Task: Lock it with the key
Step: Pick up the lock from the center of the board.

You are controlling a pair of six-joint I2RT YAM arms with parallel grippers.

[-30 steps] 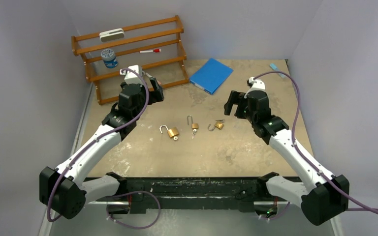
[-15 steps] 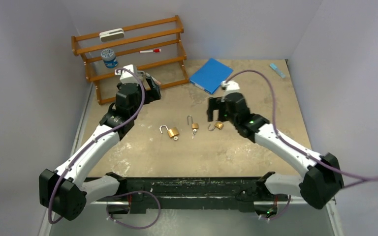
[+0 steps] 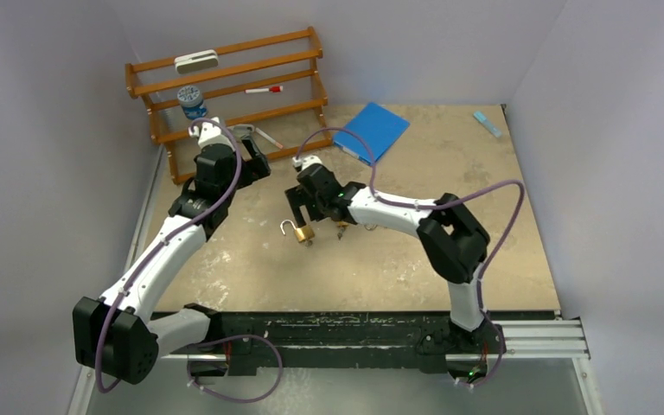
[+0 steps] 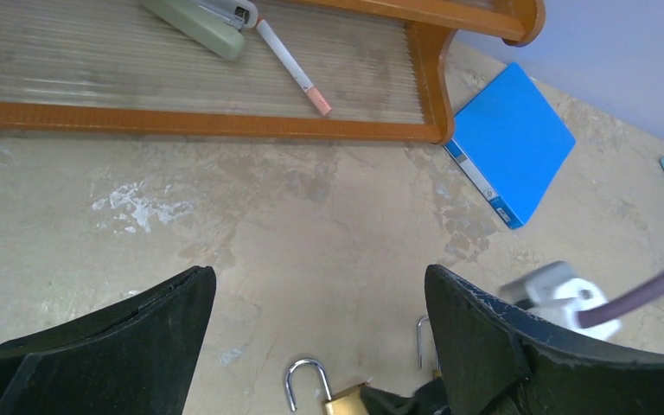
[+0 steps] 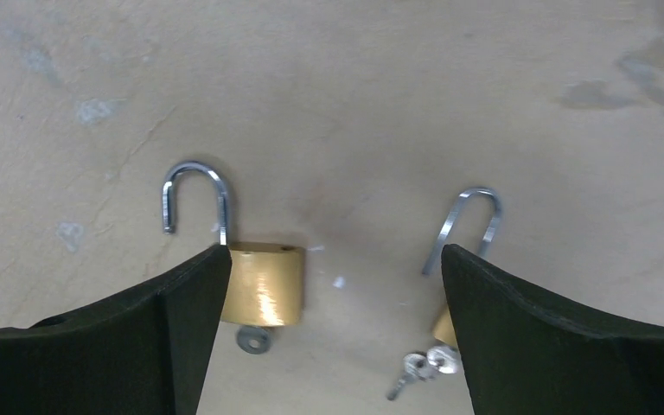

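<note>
A large brass padlock lies flat on the table, its shackle swung open and a key in its base. My right gripper is open and hovers just above it, the padlock by its left finger. A smaller open padlock with keys lies at the right finger, its body partly hidden. In the top view the right gripper is just behind the large padlock. My left gripper is open and empty near the rack; its wrist view shows the padlock at the bottom edge.
A wooden rack stands at the back left with a blue can, a marker and a white eraser; a stapler and pen lie at its foot. A blue binder lies at the back.
My right arm has swung left across the table, from near the right-hand padlock to over the large left padlock. My left gripper has moved a little to the left.
</note>
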